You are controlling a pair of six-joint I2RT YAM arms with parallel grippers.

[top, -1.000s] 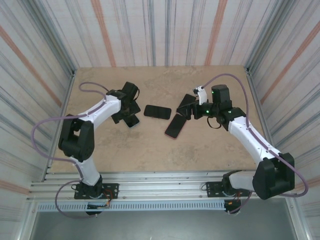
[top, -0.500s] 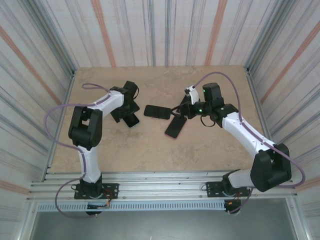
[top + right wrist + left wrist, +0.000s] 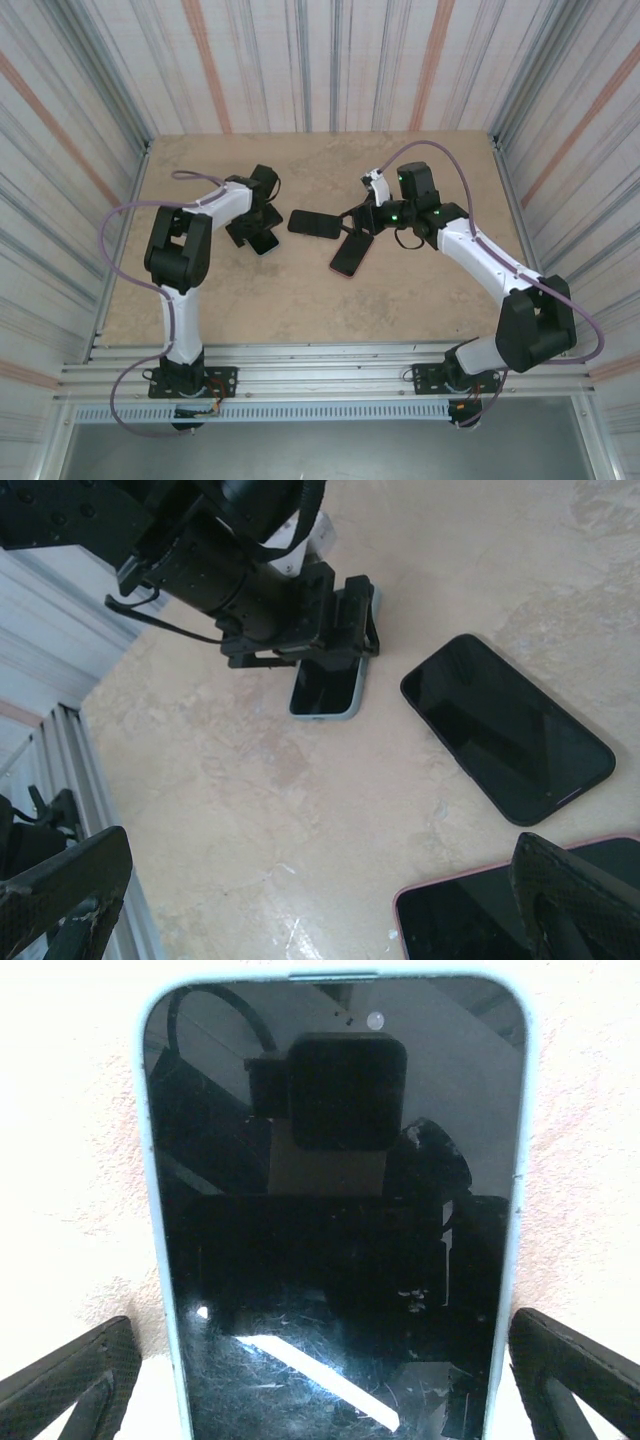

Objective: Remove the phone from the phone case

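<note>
Phone: lying flat and face up on the table, sitting in its pale blue case, directly beneath the left claw.
Left claw: hanging spread wide over the phone, fingers flanking the two long edges, seemingly touching neither.
Right claw: hovering spread open and holding nothing, close to a bare black phone and a pink-edged phone, well apart from the blue one.
Step in hand: by the look of the pose, lining up a grip on the cased phone, with the case not yet off.
Doing it well: keeping the phone centred between the fingers, lowering until the pads are level with the case rim, then closing on the soft rim and not on the glass.
Squaring up: holding the wrist parallel to the long edges, so both pads are landing together and the phone is not being twisted.
Second arm: probably bringing the right claw across to pin one end or peel a corner, since one grip alone is unlikely to part case from phone.
Risk: sliding the phone over the smooth table, or nudging the neighbouring phones while reaching in.
</note>
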